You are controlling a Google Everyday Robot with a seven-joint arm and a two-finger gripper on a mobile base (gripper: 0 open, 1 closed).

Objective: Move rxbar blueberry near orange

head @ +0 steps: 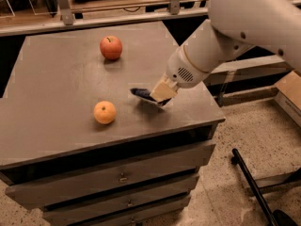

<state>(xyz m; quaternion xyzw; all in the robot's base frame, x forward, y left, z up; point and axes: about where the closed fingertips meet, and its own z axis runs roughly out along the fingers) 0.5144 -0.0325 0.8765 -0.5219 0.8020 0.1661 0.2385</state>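
The rxbar blueberry (141, 94), a flat dark navy bar, is held in my gripper (159, 96) a little above the grey tabletop (61, 79), its free end pointing left. The gripper is shut on the bar's right part, with the white arm reaching in from the upper right. The orange (104, 112) sits on the table near the front, to the left of the bar and a short gap away.
A red apple (111, 47) sits at the back of the table. The table is a drawer cabinet; its right edge is well to the right of the gripper. A dark pole (251, 182) lies on the speckled floor at the lower right. A rail runs behind the table.
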